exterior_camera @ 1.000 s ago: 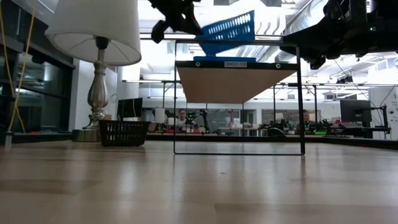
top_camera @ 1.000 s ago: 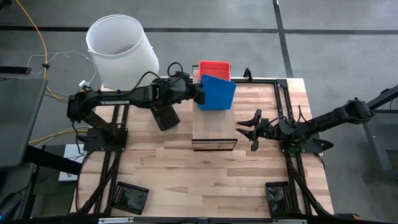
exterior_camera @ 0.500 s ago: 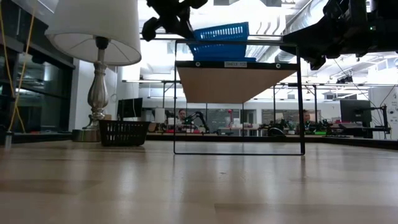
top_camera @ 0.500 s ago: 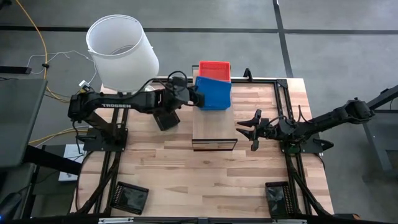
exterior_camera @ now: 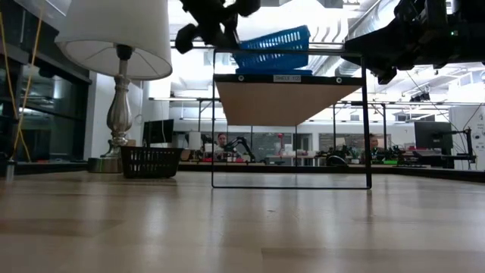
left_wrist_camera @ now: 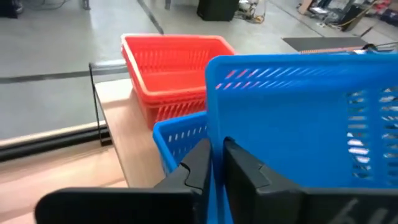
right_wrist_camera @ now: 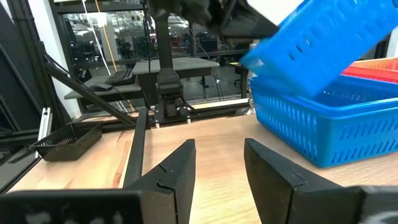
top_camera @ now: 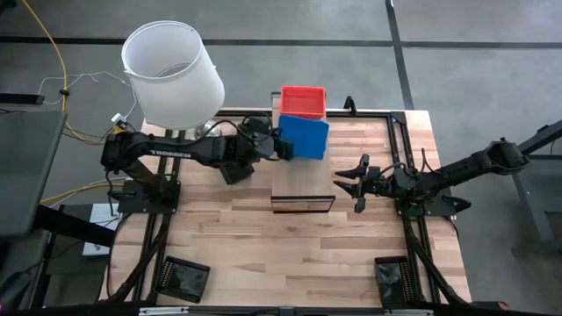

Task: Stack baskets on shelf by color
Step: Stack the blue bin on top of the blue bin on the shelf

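Note:
The shelf [top_camera: 303, 186] stands mid-table, a light plank on a dark frame [exterior_camera: 291, 98]. A red basket [top_camera: 303, 98] sits on its far end. Next to it a blue basket [left_wrist_camera: 180, 140] rests on the plank; it also shows in the right wrist view [right_wrist_camera: 311, 134]. My left gripper [left_wrist_camera: 214, 165] is shut on a second blue basket [top_camera: 306, 138], held tilted just over the first [exterior_camera: 273, 47]. My right gripper [top_camera: 356, 184] hangs open and empty to the right of the shelf, fingers apart [right_wrist_camera: 221, 168]. My left gripper pinches the held blue basket's wall on the table's left side [left_wrist_camera: 217, 146] between its two fingers, at the wall's edge. The fingers come roughly level from the table's left. The basket is tilted, its right end higher; I cannot tell whether it touches the basket below.
A lamp with a white shade [top_camera: 171, 75] stands at the table's far left. One black basket [top_camera: 233, 165] lies left of the shelf under my left arm. Two more lie at the near left [top_camera: 183, 279] and near right [top_camera: 392, 276].
My left gripper has come down toward the shelf with the blue basket. The basket, steeply tipped a second ago, has dropped close over the blue basket on the plank and now sits nearer level, its right end still a little higher.

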Tool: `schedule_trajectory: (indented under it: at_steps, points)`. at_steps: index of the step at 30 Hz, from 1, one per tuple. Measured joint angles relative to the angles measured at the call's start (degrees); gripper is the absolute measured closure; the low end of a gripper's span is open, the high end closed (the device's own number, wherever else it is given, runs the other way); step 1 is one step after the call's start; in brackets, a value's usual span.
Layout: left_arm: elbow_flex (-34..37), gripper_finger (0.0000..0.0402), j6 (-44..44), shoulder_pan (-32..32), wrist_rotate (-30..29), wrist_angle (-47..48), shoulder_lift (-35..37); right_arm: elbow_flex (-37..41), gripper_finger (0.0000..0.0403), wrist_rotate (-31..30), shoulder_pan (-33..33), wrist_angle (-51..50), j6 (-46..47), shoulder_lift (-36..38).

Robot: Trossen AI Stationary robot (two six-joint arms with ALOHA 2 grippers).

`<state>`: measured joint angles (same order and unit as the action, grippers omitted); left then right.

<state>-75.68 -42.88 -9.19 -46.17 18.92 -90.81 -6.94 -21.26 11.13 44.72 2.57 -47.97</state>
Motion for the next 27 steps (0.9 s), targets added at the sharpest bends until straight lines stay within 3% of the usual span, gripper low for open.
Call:
schedule_trajectory:
  at_steps: [12,27]
  points:
    - [0.0,0.0344,-0.1,-1.3,0.9,-1.4,-0.8,0.0,0.0277,0.0,0.0,0.2,0.0,0.0]
    - [-0.4,0.0283,9.6,0.5,4.0,-4.3,9.8,-0.1,0.0277,0.0,0.0,0.6,0.0,0.0]
